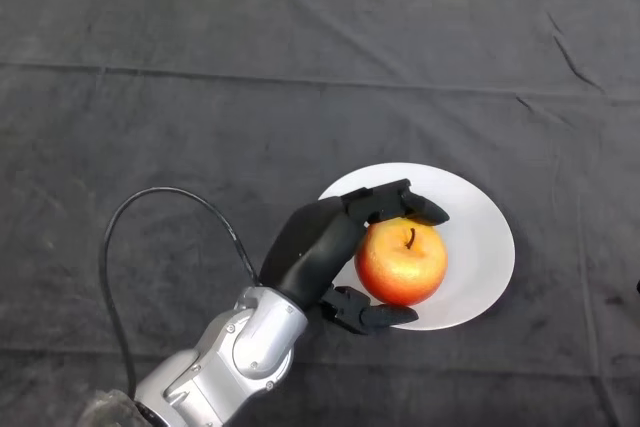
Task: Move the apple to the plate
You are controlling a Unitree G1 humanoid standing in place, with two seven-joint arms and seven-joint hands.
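Red and yellow, the apple (pixel 401 262) sits over the white plate (pixel 480 237), stem up, close to the plate's middle. Whether its base already rests on the plate or hangs just above it cannot be told from the head view. The left hand (pixel 315 247) wraps it from the left: the fingers (pixel 405 202) curl over the far side of the fruit, and the thumb (pixel 368 314) hooks round the near side, so the apple is pinched between them. The silver-grey arm (pixel 235 352) reaches in from the near left corner across the dark cloth of the tabletop (pixel 200 77). The plate lies right of centre and toward the near edge; its near left rim is hidden beneath the hand.

By the look of it, the carrying is all but done and the step in hand is the placing. The apple is inside the rim, only slightly left of the middle. The next move, as I judge it, calls for settling the fruit fully onto the plate if it is not down yet, then loosening the fingers and thumb evenly so neither side nudges it. A round apple may roll when released, and the thumb lies close to the near rim, so the hand should draw back toward the near left without catching the plate.
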